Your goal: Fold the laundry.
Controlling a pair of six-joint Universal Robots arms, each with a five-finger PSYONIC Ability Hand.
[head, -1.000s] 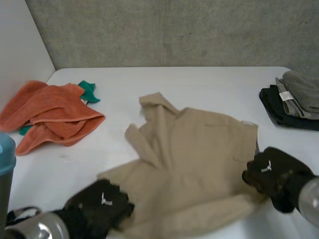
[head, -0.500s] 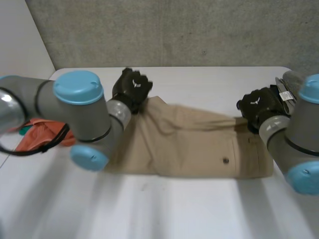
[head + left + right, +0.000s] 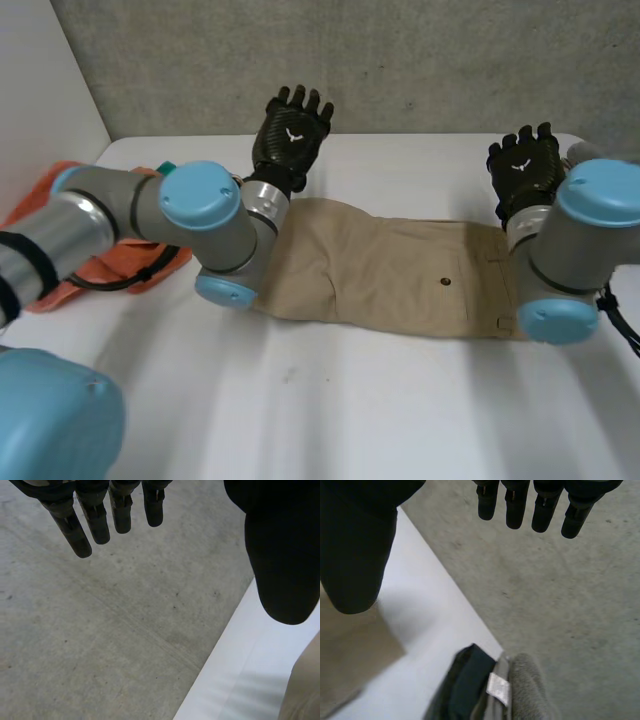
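Observation:
A pair of tan trousers lies folded into a long band across the middle of the white table, a small dark button facing up. My left hand is raised above the band's far left end, fingers spread and straight, holding nothing. Over the far right end my right hand is raised the same way, its fingers straight and empty. A corner of the tan cloth lies under the right thumb, and another edge shows below the left thumb.
An orange towel with a bit of green cloth lies at the table's left side, behind my left arm. A stack of folded dark and grey clothes sits at the far right edge. A grey wall stands behind the table.
Both hands carried the trousers' near edge over to the far side, folding them into a band. They have since let go, opened and lifted.

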